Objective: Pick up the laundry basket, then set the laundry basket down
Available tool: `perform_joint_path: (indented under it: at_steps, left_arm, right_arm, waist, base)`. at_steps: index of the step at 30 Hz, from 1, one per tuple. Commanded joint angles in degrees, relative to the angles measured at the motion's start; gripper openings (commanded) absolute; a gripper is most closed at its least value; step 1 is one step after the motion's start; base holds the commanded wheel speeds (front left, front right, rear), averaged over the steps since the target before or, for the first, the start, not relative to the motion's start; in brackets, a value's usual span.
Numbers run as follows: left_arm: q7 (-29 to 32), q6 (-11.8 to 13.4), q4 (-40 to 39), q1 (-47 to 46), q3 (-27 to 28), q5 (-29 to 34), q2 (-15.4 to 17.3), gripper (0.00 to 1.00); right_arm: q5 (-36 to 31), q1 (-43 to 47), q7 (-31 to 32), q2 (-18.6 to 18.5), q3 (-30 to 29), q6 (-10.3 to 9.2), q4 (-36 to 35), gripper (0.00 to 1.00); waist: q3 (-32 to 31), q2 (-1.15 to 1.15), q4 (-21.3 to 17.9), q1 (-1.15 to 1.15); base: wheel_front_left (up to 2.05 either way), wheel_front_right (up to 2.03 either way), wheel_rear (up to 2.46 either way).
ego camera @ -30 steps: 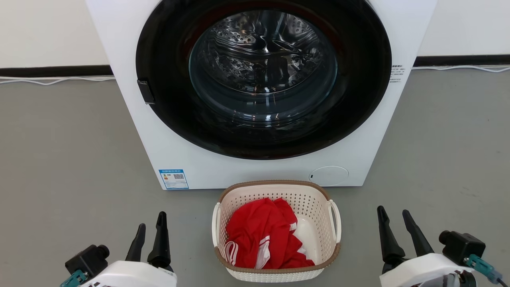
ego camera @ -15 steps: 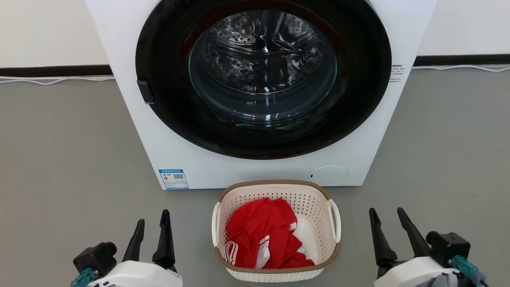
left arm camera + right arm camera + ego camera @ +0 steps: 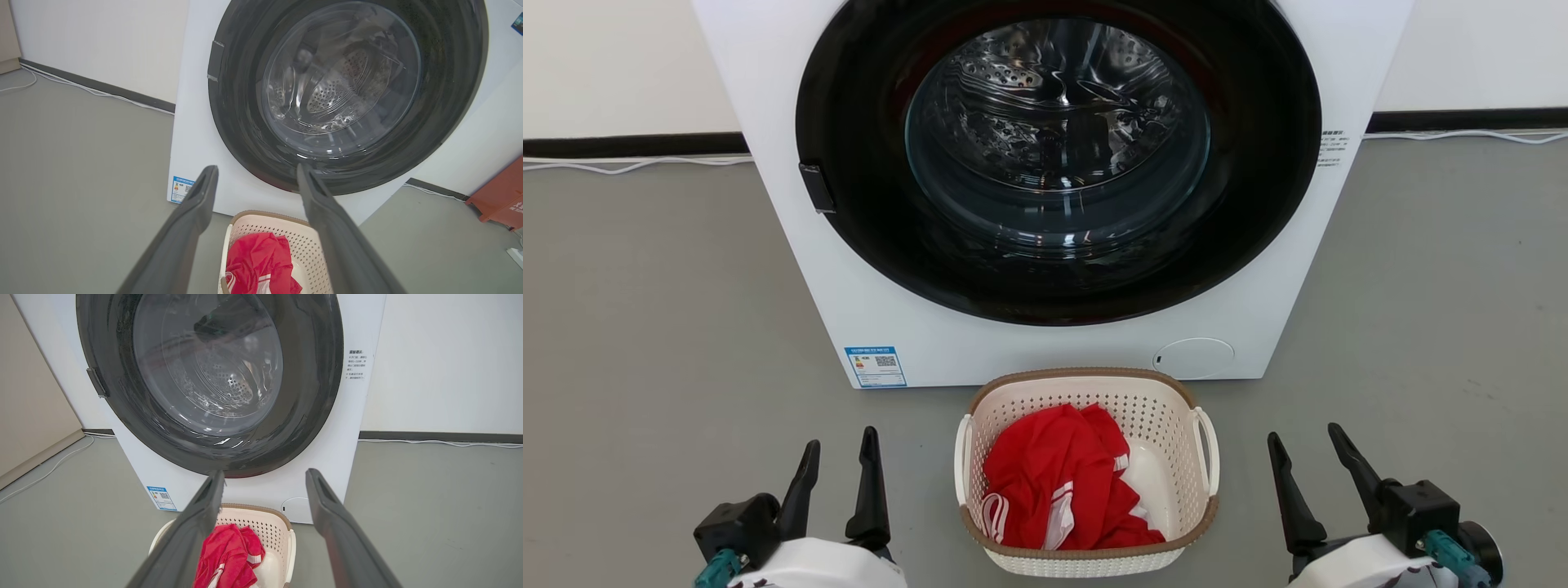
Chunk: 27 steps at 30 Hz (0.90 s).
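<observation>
The laundry basket [image 3: 1160, 425], cream-white and perforated with a brown rim and white loop handles, stands on the grey floor just before the washing machine. Red and white clothing [image 3: 1058, 482] lies inside it. My left gripper [image 3: 840, 443] is open at the lower left, a short way left of the basket and apart from it. My right gripper [image 3: 1303, 437] is open at the lower right, apart from the basket's right handle [image 3: 1209, 449]. In the left wrist view my left gripper [image 3: 257, 171] frames the basket [image 3: 300, 249]; in the right wrist view my right gripper [image 3: 265, 475] sits above the basket [image 3: 269, 531].
A large white washing machine [image 3: 882, 310] with a dark round glass door [image 3: 1058, 155] stands right behind the basket. White cables [image 3: 629, 166] run along the wall base. An orange-red object [image 3: 500, 196] sits on the floor in the left wrist view.
Both grippers have drawn inward toward the basket, the left moving right and the right moving left, and both sit at about the same height as before in the head view. Basket unmoved; both stay open.
</observation>
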Motion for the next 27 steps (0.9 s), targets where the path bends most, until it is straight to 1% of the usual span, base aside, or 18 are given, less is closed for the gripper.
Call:
perform_joint_path:
  at_steps: [1,9,27]
  left_arm:
    - [-0.9,0.6,-1.8,-0.5,1.3,1.3,0.5,1.0]
    - [-2.3,1.1,-2.0,-0.3,0.8,5.9,0.6,1.0]
    - [-2.3,0.9,-1.7,-0.7,0.8,5.8,0.6,1.0]
  right_arm:
    - [-1.6,-2.1,-1.0,-0.5,1.3,0.38,-1.2,1.0]
    - [-7.2,-2.2,-2.3,-0.6,1.3,0.41,-1.1,1.0]
    - [-5.9,-2.2,-2.4,-0.6,0.9,0.41,-0.8,1.0]
  waist:
    - [0.0,0.0,0.0,0.0]
    - [0.0,0.0,-0.2,0.0]
    - [0.6,0.0,-0.5,0.0]
  base:
    - [0.0,0.0,0.0]
    - [0.0,0.0,0.0]
    - [0.0,0.0,0.0]
